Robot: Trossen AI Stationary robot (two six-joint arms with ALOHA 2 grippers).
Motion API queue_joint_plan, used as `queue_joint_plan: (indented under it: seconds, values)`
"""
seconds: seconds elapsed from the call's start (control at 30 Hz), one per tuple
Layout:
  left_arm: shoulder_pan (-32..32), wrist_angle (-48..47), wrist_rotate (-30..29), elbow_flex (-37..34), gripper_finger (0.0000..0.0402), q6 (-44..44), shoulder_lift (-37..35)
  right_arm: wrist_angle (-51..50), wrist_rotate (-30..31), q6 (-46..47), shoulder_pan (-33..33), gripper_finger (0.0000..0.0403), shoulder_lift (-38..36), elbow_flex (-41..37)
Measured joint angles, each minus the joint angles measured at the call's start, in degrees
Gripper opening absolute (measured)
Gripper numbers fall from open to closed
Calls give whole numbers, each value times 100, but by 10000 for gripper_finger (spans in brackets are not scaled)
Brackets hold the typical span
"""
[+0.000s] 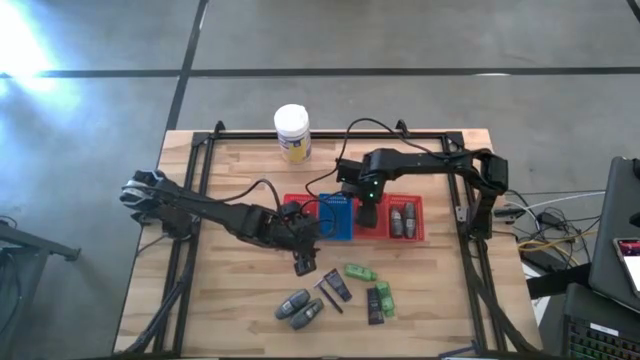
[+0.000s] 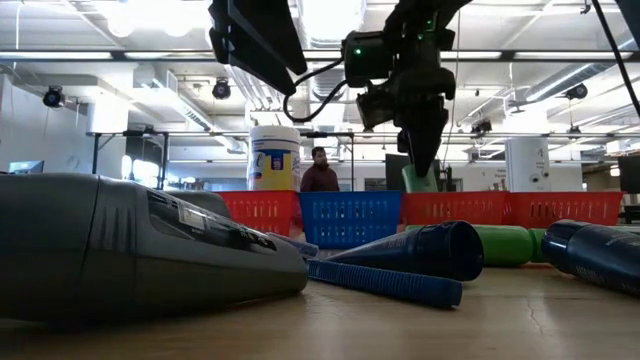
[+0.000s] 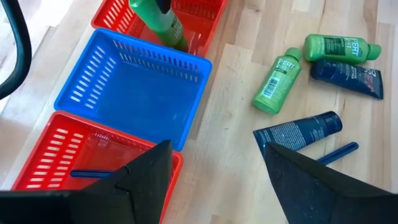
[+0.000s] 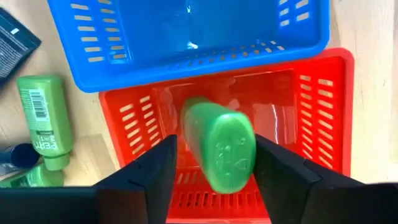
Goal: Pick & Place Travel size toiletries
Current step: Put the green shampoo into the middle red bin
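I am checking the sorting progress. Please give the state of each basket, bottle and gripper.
Blue basket: empty.
Green bottle: upright between the right gripper fingers, over a red basket.
Left gripper: open, holding nothing.
Two green bottles: lying on the table.
White jar: upright.

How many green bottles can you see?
3. One green bottle is at the right gripper, in a red basket. A second and a third lie on the table. Others may be hidden.
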Motion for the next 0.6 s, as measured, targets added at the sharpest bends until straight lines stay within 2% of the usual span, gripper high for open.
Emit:
queue_joint_plan:
  seconds: [0.07, 0.37, 0.6]
  values:
    - [0, 0, 0, 0, 259, 0, 0, 5, 96, -4, 0, 204, 0, -7]
    - [0, -49, -2, 0, 259, 4, 0, 109, 1439, 157, 79, 245, -248, -15]
    - [0, -61, -4, 0, 259, 117, 0, 123, 1447, 721, 477, 276, -926, -181]
